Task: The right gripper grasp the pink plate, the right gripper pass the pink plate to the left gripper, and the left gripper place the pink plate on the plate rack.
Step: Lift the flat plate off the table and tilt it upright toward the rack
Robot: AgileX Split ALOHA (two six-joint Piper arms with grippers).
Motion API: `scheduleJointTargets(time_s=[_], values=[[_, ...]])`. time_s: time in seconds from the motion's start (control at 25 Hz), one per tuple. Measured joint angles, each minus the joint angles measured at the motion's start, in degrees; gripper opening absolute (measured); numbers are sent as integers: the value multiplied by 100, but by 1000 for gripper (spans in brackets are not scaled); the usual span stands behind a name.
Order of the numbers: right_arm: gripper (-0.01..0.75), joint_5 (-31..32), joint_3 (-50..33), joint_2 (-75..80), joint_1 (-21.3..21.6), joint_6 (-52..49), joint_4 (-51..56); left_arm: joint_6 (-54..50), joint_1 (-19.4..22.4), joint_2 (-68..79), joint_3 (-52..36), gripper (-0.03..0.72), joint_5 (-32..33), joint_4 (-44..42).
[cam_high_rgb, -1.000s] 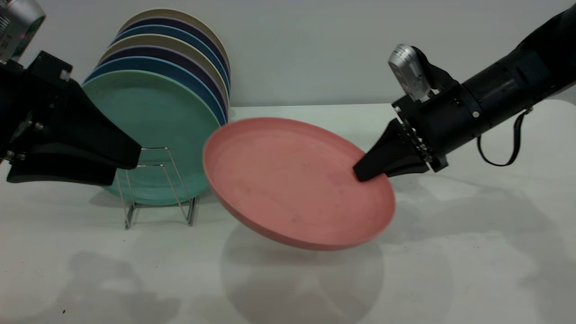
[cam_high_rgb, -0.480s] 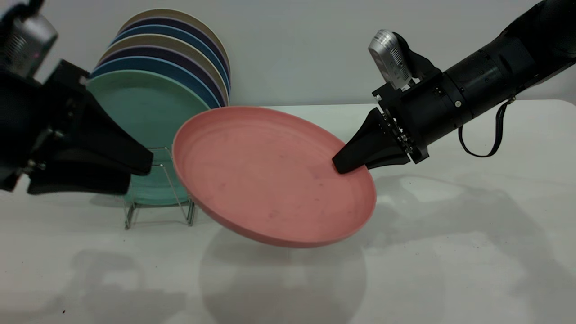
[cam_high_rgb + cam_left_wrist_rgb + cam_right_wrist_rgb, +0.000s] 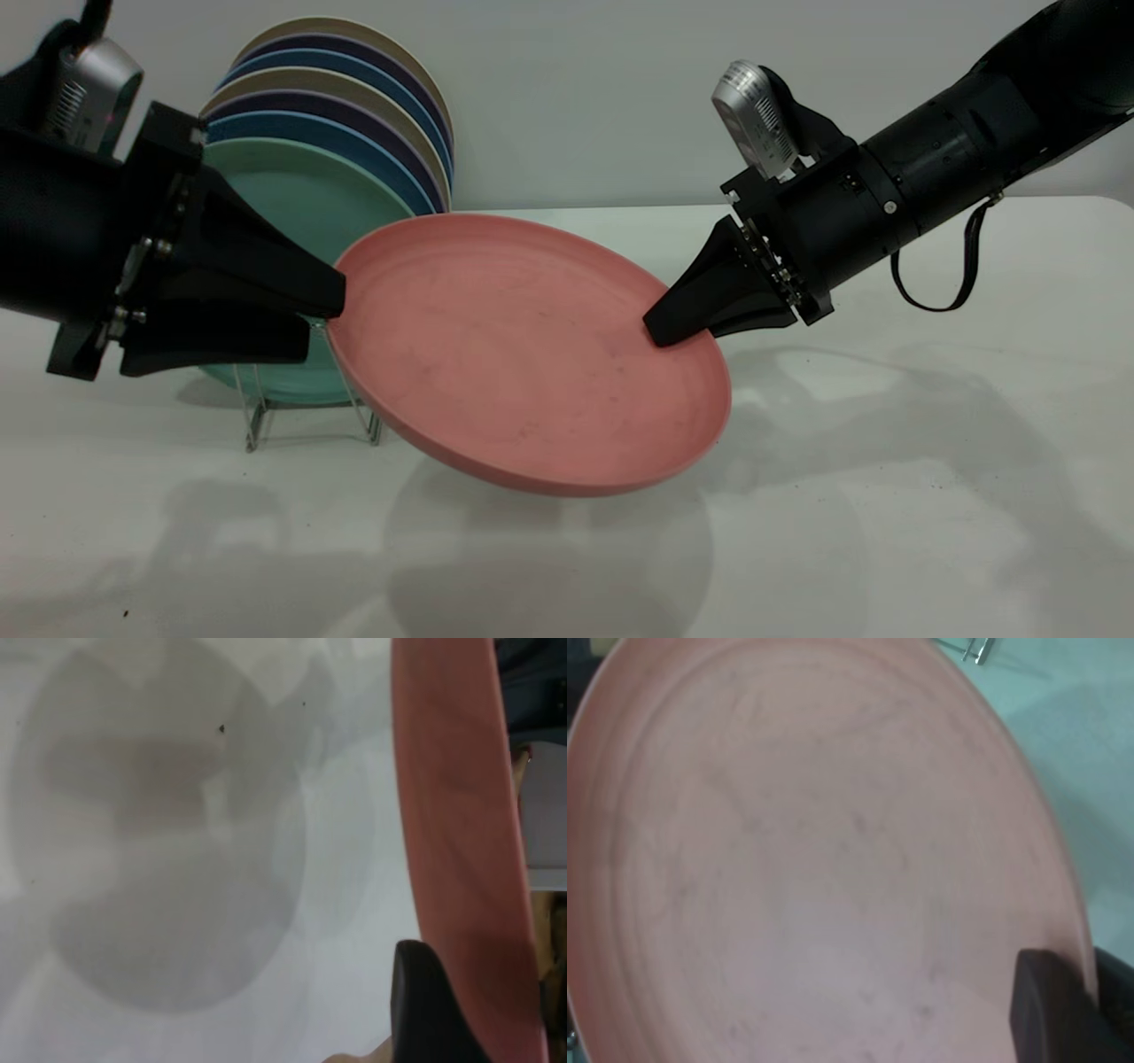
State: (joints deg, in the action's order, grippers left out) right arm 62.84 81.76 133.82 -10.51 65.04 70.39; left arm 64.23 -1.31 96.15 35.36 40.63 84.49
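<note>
Lab bench: bare white table (image 3: 886, 496) (blank wall (image 3: 576, 97)).

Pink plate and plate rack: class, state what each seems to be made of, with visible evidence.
Pink plate: probably plastic or melamine, matte; dull even surface with faint dark specks, no glare. Plate rack: thin metal wire, shiny silver; slender bent rods catching light.

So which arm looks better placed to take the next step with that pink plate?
Probably the left: the left gripper has its fingers open around the near rim of the round salmon-pink plate, beside the silver wire rack. The right gripper only holds the opposite rim.
</note>
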Motion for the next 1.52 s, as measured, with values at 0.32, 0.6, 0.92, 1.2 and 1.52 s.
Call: scheduleJointTargets(time_s=[0.32, 0.6, 0.92, 1.2, 1.52], values=[[17, 8, 0, -6, -299, 0, 152, 387, 0, 374, 18, 381, 6, 536], [19, 121, 0, -79, -477, 22, 279, 484, 0, 636, 29, 285, 133, 624], [54, 167, 0, -288, -490, 48, 314, 480, 17, 650, 35, 126, 85, 638], [297, 331, 0, -324, -433, -173, 232, 619, 18, 650, 35, 126, 212, 614], [512, 355, 0, -324, 398, -403, 157, 667, 18, 650, 35, 126, -39, 265]])
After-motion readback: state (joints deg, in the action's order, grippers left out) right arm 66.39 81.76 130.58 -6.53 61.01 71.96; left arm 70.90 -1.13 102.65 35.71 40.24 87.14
